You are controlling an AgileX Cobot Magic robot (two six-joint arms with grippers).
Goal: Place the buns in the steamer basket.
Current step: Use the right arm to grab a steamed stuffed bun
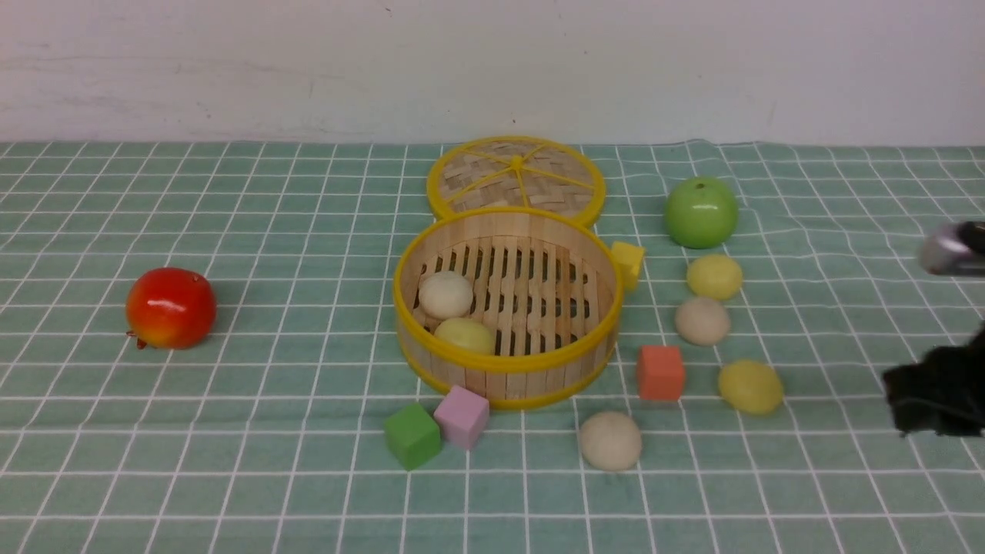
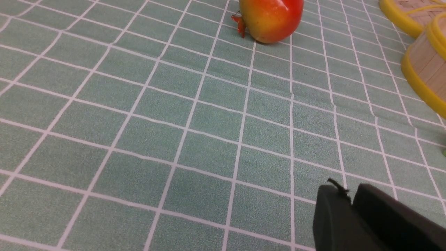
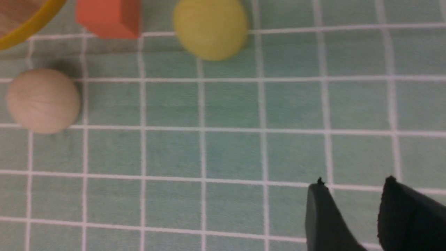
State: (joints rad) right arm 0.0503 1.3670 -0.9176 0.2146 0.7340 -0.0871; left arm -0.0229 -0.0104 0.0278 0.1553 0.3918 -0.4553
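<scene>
Two buns lie inside the steamer basket, the yellow one partly hidden behind its near wall. Four more sit on the surface to the basket's right. The right pincer, a dark blur far right of the basket, is spread and empty. The left pincer is cropped and its fingers overlap, so I cannot tell whether they meet.

White wall, green checked tablecloth

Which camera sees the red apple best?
The front view: the red apple shows whole, left of the basket. The left wrist view shows it closer, its top cut off. The right wrist view misses it.
</scene>
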